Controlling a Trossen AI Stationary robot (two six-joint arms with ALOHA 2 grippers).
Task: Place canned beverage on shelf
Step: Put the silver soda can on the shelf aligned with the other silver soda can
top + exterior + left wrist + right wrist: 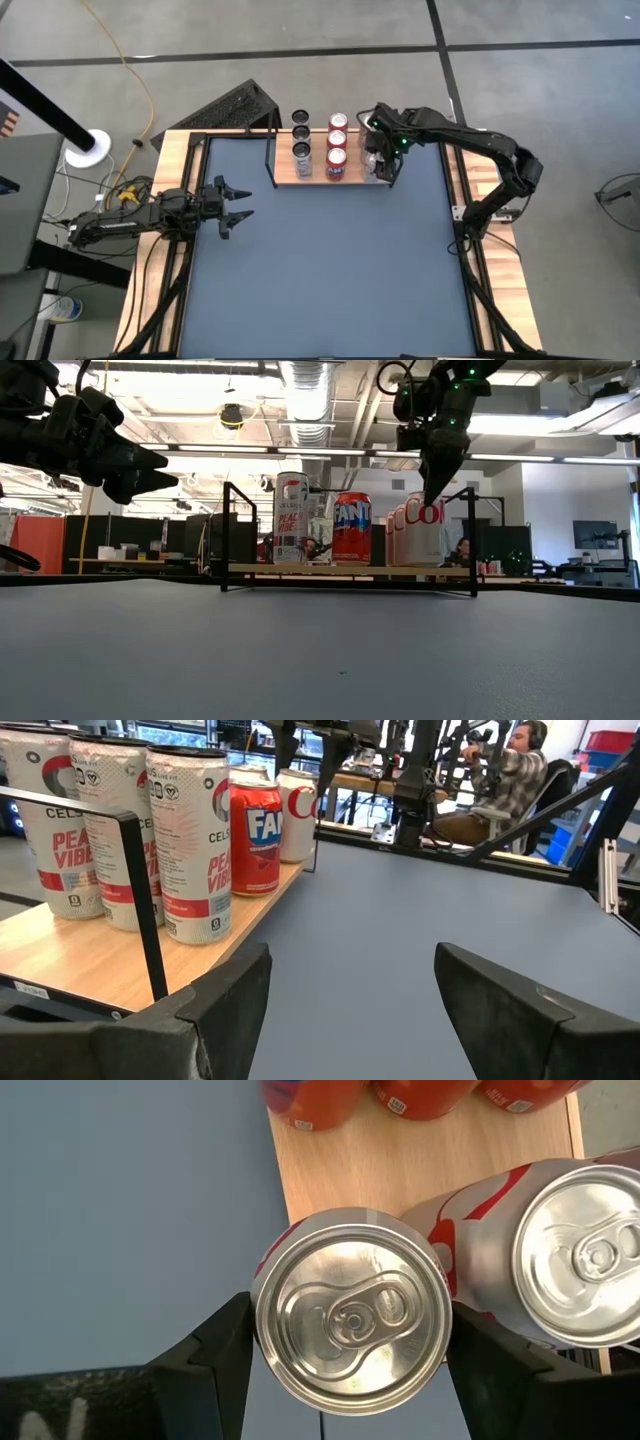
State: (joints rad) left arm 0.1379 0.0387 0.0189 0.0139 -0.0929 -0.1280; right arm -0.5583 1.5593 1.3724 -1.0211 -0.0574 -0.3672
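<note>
At the left of the high view the left gripper hangs over the dark-blue bench, well apart from everything, its fingers spread wide with nothing between them. It looks like a waiting pose, kept off to the side so the other arm has room.

Moving right, the small light-wood shelf on a thin black wire frame sits at the upper middle of the frame. It already carries a column of three tall white cans with pink lettering at its left end and, beside them, a column of three red cans. They stand upright in tidy rows, which in my view leaves the front of the right end as the free slot.

Further right, at the shelf's right end, the right gripper reaches down from above. In the right wrist view its two dark fingers flank the silver-topped red-and-white beverage can, one on either side and close against its wall, so the gripper appears to be clasping the can (whether the pads press or merely touch I cannot tell). The can stands upright over the near edge of the board, partly over blue bench, just beside another red-and-white can already on the wood. Gripping from the top keeps the can vertical and lets it drop in beside its neighbour without knocking it.
</note>
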